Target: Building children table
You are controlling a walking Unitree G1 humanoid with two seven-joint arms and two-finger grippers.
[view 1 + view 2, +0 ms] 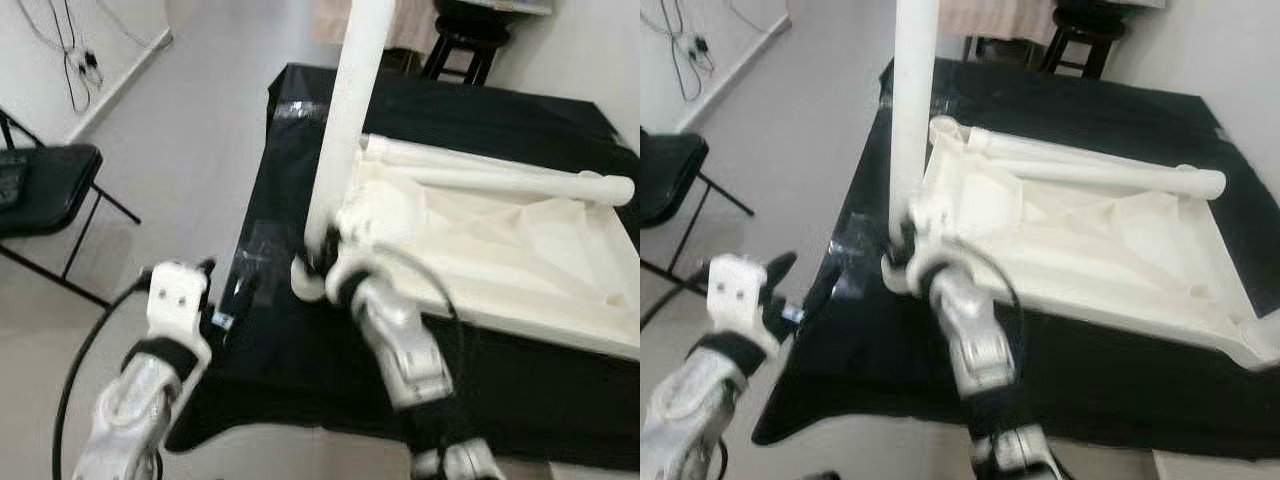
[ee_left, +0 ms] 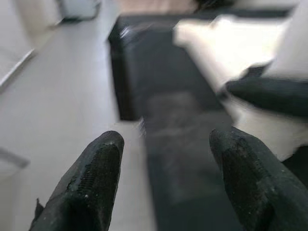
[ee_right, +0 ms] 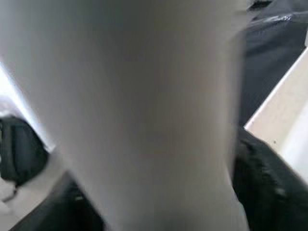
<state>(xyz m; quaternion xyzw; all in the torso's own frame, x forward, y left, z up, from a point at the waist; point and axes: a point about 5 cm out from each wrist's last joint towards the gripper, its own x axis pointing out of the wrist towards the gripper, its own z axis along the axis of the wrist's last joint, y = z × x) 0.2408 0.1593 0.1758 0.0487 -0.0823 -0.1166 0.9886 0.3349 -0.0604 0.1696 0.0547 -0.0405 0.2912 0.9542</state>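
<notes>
A white child's table top (image 1: pixel 520 250) lies upside down on a black-covered table (image 1: pixel 290 340). One white leg (image 1: pixel 345 110) stands upright at its near left corner. My right gripper (image 1: pixel 320 252) is shut on the base of that leg, and in the right wrist view the leg (image 3: pixel 144 96) sits right in front of the lens with a black finger (image 3: pixel 269 183) beside it. A second white leg (image 1: pixel 500 178) lies flat along the top's far side. My left gripper (image 1: pixel 212 295) hangs open at the black table's left edge, holding nothing; its fingers (image 2: pixel 91 183) stand wide apart.
A black folding chair (image 1: pixel 40 185) stands on the floor to the left. A dark stool (image 1: pixel 465 45) is behind the table. Cables (image 1: pixel 80 65) lie by the far left wall. Shiny tape patches (image 1: pixel 250 255) mark the cloth near the left edge.
</notes>
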